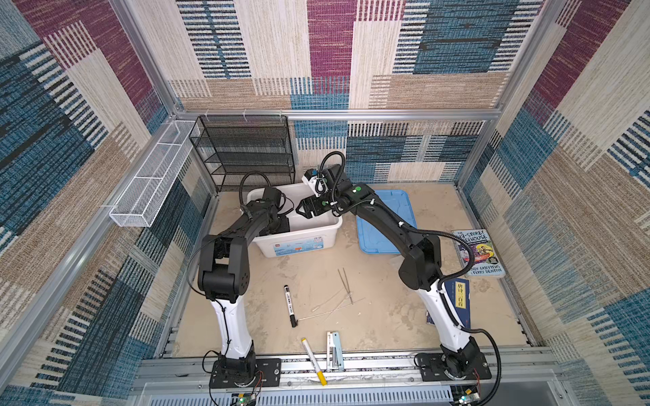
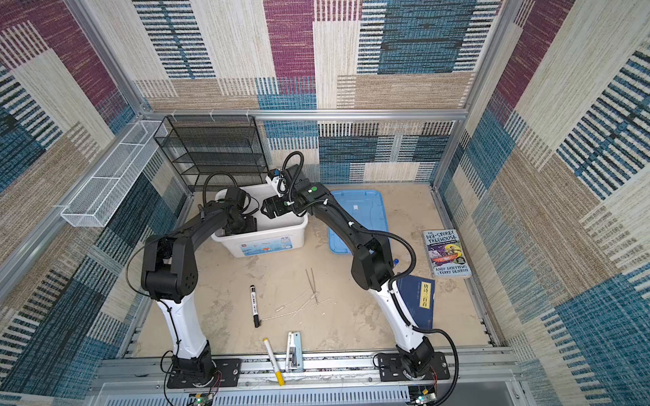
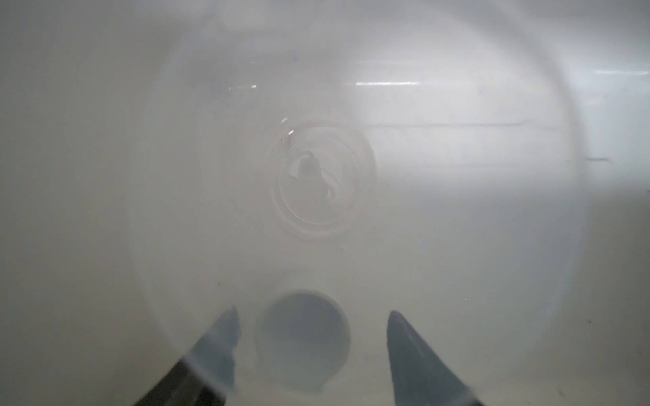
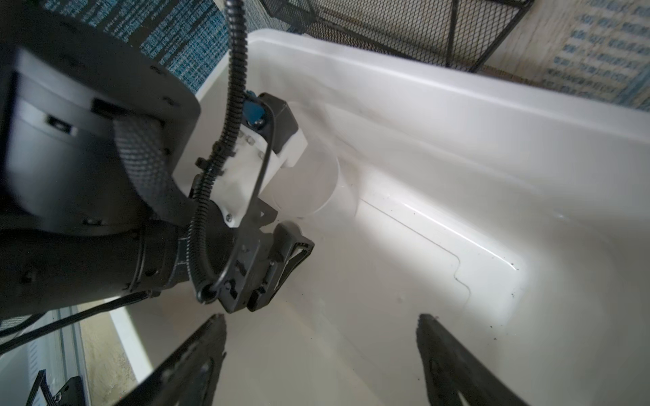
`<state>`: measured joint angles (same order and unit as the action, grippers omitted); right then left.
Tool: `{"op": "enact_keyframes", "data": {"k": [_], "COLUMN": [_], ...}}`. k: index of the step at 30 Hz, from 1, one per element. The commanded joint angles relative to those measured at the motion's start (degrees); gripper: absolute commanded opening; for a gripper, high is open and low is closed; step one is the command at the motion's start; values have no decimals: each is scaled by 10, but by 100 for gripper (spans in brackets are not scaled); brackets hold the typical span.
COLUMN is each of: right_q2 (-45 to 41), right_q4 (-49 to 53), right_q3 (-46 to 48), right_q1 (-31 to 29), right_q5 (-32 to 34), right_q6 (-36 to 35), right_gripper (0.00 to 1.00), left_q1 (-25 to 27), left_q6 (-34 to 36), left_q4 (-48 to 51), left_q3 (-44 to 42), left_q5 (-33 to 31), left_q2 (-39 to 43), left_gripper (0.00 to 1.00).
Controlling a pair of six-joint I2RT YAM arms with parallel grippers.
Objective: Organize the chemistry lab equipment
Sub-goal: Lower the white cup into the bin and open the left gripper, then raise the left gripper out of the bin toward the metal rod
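A book reading "The 143-Storey Treehouse, Andy Griffiths & Terry Denton" is lying at right as the left gripper and right gripper, fingers apart on both, are reaching into a white bin where a cloudy clear beaker is resting; tweezers are lying outside.

Counted: two marker pens, a black pen and a yellow-tipped pen; two books, an illustrated book and a blue book; one pair of tweezers; one clear beaker; one white bin; one blue lid; one stapler; one black mesh shelf; one white wire basket; and several thin clear rods, too faint to count.
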<state>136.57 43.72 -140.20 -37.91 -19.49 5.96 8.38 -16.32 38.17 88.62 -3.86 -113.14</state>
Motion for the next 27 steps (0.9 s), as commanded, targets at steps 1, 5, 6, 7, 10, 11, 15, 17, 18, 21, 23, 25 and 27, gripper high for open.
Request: {"op": "enact_keyframes", "data": {"k": [1, 5, 6, 7, 10, 11, 15, 17, 18, 21, 23, 25, 27], "right_q2": [-17, -39, -47, -57, -86, -95, -149, -182, -201, -271, -317, -366, -421], "right_q4": [-13, -19, -24, -30, -44, -48, -75, -89, -99, -135, -155, -177, -200], "right_q3": [-1, 11, 18, 25, 48, 56, 105, 136, 159, 236, 286, 345, 416], "right_q1": [0, 0, -1, 0, 0, -1, 0, 0, -1, -1, -1, 0, -1], "right_q5": [12, 24, 26, 29, 41, 45, 64, 72, 78, 98, 112, 109, 102], "right_q6": [1, 6, 8, 9, 14, 16, 23, 24, 25, 27, 34, 35, 34], "right_gripper": [87, 87, 87, 87, 88, 88, 88, 89, 89, 89, 90, 91, 92], "left_q1": [0, 0, 0, 0, 1, 1, 1, 0, 3, 31, 52, 73, 95], "left_q6": [0, -5, -8, -10, -15, -15, -13, -10, -8, 8, 15, 25, 36], "left_q4": [9, 9, 9, 8, 9, 8, 11, 17, 21, 39, 60, 73, 93], "left_q3": [3, -2, -3, -6, -13, -16, -28, -34, -39, -56, -65, -81, -93], "left_q5": [10, 13, 15, 18, 28, 29, 31, 38, 41, 15, 6, 3, 6], "left_q2": [27, 59, 68, 77, 106, 117, 172, 202, 221, 278, 312, 347, 382], "left_gripper": [75, 85, 87, 88, 93, 94, 96, 98, 99, 99, 100, 100, 100]}}
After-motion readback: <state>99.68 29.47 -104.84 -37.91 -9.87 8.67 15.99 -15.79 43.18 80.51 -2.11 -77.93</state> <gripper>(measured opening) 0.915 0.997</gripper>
